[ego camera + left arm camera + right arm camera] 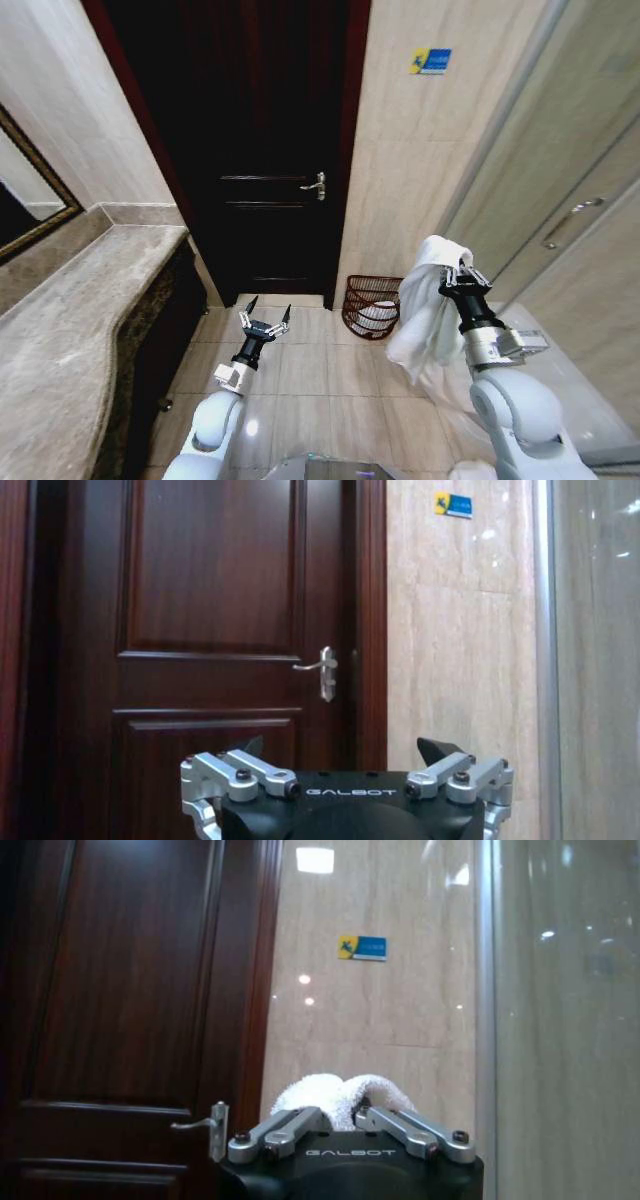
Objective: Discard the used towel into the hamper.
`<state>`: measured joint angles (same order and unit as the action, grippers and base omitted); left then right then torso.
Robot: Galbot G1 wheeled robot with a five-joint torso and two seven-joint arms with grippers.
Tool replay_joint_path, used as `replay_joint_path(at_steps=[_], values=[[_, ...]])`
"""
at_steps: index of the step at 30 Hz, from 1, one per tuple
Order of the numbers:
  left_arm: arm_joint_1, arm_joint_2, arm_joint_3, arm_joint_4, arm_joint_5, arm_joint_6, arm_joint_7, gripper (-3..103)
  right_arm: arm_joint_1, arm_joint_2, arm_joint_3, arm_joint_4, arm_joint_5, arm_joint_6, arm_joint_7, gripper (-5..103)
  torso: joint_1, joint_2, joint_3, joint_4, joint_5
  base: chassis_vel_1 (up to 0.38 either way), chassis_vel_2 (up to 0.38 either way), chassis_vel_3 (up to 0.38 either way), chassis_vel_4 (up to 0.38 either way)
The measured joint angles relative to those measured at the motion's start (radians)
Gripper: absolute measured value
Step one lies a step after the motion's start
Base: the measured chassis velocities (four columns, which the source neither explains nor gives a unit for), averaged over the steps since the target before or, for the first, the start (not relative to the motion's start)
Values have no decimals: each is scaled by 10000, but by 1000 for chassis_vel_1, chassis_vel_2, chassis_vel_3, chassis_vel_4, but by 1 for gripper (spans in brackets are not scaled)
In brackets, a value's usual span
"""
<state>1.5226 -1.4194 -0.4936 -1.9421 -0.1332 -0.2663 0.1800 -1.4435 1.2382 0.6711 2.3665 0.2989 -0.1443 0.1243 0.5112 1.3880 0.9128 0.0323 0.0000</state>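
Note:
A white towel (425, 310) hangs from my right gripper (462, 277), which is shut on its top fold. It droops on the right of the head view, beside and a little nearer than the hamper. The right wrist view shows the towel (330, 1095) bunched between the closed fingers. The hamper (372, 306), a reddish-brown slatted basket, stands on the floor against the wall just right of the door, with something white inside. My left gripper (266, 318) is open and empty, held low in front of the door, and appears as the left gripper (345, 751) in its own wrist view.
A dark wooden door (265, 150) with a metal handle (316, 185) is straight ahead. A marble counter (70, 340) runs along the left under a mirror (25, 200). A glass shower partition (570, 220) stands at the right. Tiled floor (320, 370) lies open between.

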Motion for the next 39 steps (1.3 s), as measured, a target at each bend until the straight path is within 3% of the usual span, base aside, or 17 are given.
replay_joint_path(at_steps=[23,30,39], values=[[-278,389,8,237,-196,-112,3,100,-8,-69,-80,47,56,-204,125,7,-2,0,0,-5,2,-70,-79,-57,-48],[-388,511,84,256,-314,22,-270,100,480,-596,-16,-386,930,-200,-94,7,-2,1,0,-2,2,0,0,0,0],[166,252,-210,-121,-262,163,-719,100,3189,-1968,-399,-2185,2557,-155,-119,7,-1,0,1,0,3,0,0,0,0]])
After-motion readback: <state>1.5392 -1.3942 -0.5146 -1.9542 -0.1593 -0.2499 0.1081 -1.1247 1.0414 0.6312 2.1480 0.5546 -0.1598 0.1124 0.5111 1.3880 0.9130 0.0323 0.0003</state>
